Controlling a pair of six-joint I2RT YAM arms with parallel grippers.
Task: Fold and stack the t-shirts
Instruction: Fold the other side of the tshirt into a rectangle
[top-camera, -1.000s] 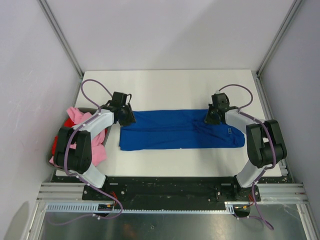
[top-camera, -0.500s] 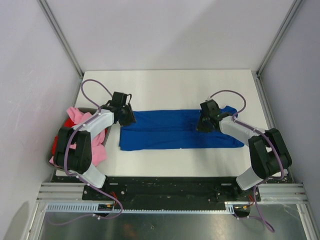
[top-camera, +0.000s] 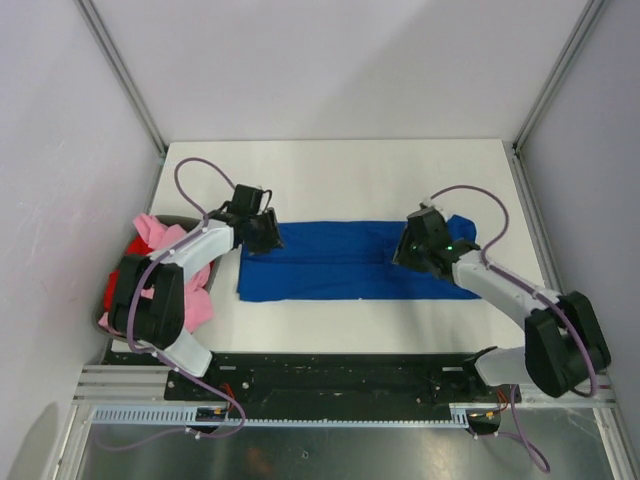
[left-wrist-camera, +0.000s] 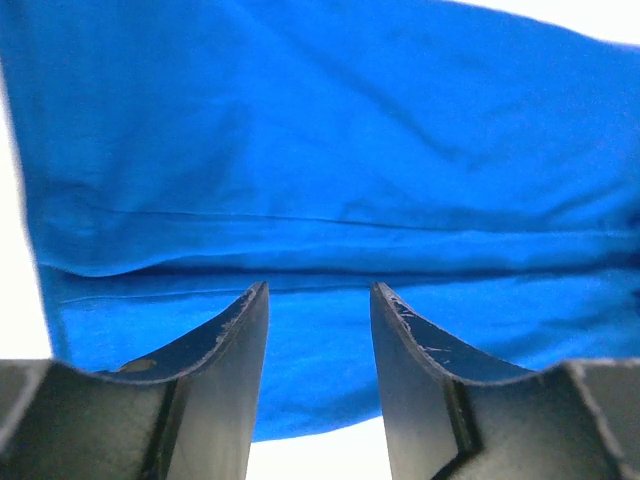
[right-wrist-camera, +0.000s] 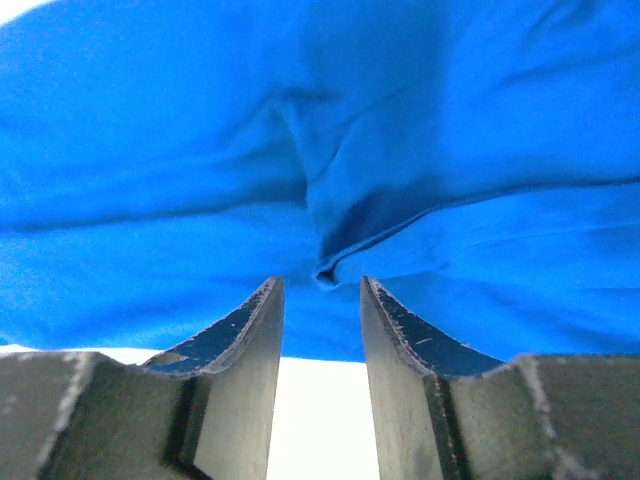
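Note:
The royal blue t-shirt (top-camera: 340, 262) lies on the white table as a long folded strip, and no print shows. My left gripper (top-camera: 272, 236) is open over the strip's left far corner. In the left wrist view the gripper (left-wrist-camera: 318, 292) is empty, with blue cloth (left-wrist-camera: 330, 150) beyond the tips. My right gripper (top-camera: 408, 250) is open over the strip's right part. In the right wrist view a small fold of cloth (right-wrist-camera: 326, 272) lies just past that gripper's (right-wrist-camera: 320, 284) tips. The pink t-shirt (top-camera: 152, 234) and the red t-shirt (top-camera: 112, 290) lie bunched at the left edge.
The pink and red shirts sit in a dark bin (top-camera: 178, 219) at the table's left edge, under my left arm. Metal frame posts (top-camera: 122, 78) and pale walls enclose the white table (top-camera: 340, 175). The arm bases stand at the near edge.
My right gripper has moved left and nearer, along the blue strip, and the strip's right end has bunched up. My left gripper has shifted slightly right.

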